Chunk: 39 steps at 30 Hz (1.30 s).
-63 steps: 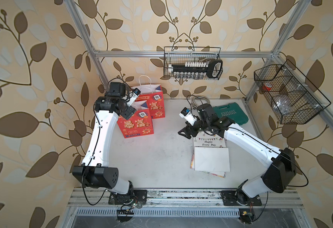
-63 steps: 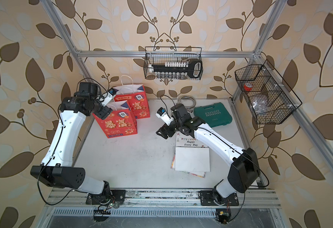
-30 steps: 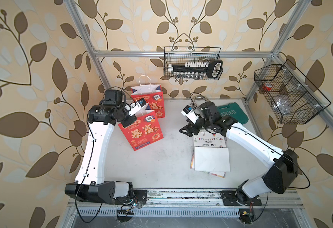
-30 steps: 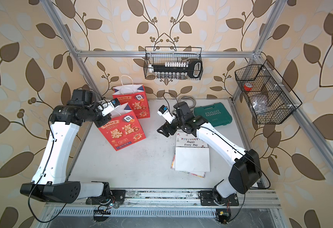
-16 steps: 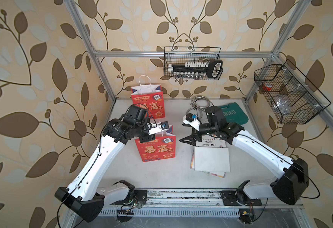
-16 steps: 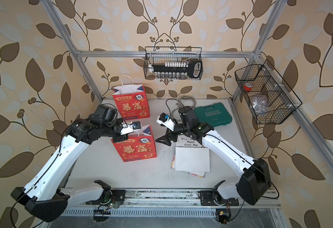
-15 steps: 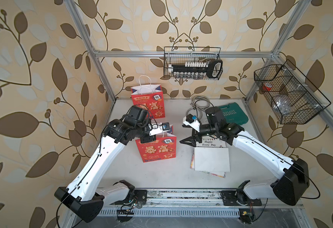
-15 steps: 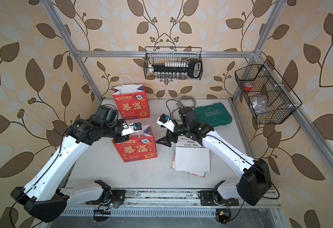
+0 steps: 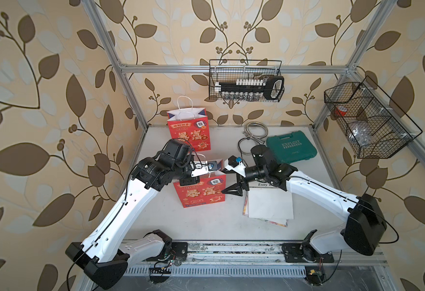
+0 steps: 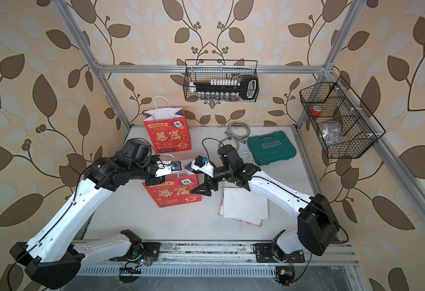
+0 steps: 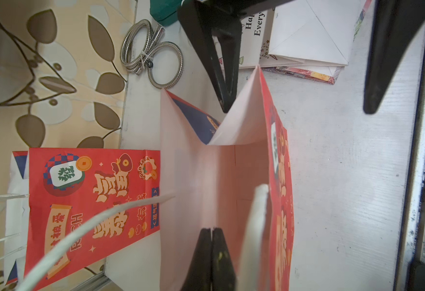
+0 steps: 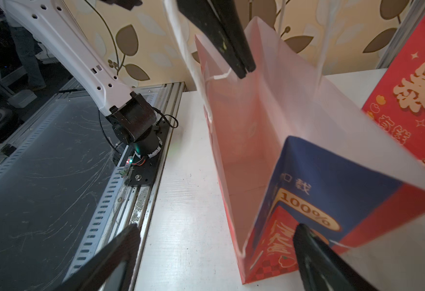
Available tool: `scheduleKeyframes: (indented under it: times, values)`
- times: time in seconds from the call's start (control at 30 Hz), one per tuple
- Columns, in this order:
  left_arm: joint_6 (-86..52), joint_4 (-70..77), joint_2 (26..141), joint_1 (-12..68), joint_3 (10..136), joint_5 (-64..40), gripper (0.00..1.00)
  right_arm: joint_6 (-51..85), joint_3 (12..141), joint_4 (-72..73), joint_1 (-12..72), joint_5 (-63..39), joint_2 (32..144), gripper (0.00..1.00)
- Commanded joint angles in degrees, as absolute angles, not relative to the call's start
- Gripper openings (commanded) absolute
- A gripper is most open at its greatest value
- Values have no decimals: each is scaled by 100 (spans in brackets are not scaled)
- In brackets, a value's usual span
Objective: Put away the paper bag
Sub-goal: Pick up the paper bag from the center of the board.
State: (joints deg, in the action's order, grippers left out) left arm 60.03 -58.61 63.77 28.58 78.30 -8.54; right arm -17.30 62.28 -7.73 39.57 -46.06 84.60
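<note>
Centre frame, both top views: the paper bag (image 9: 201, 194) stands upright and open on the counter (image 9: 206, 226). A second bag (image 9: 190, 133) stands behind it, toward upper centre. The left hand (image 9: 189, 180) reaches in from frame left, pinched on the bag's left end rim. The right hand (image 9: 223, 182) comes from frame right, jaws wide apart at the other end.

Left wrist view: the left hand (image 11: 211, 230) is clamped shut on the end fold. One right-hand finger sits in the V of the far gusset (image 11: 196, 118), the other well clear beyond the red front panel.

Right wrist view: the right hand (image 12: 216, 226) straddles the bag's front corner. One finger is at the blue gusset; contact unclear.

Judgement: a second grip is being set up. Next, close gently on gusset and front panel, since thin paper creases.
</note>
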Motion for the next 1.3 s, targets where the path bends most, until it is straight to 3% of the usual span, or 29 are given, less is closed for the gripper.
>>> scheduleKeyframes:
  times: [0.0, 0.2, 0.5, 0.7, 1.27]
  values:
    - [6033, -5638, 6268, 2918, 7635, -817, 0, -1258, 6386, -54, 4034, -5306, 8630, 92]
    - [6024, -5432, 6128, 2918, 7406, -800, 0, -1149, 5859, 557, 3844, -4837, 8180, 96]
    - [6127, -5309, 5970, 2916, 7297, -769, 0, -2329, 5561, -5, 3534, -3578, 7707, 99]
    - [6144, -5309, 5926, 2918, 7193, -800, 0, -2591, 6020, -14, 3571, -4604, 8249, 100]
    - [6079, -5136, 5810, 2915, 7083, -879, 0, -2824, 6382, 665, 3888, -5241, 9211, 99]
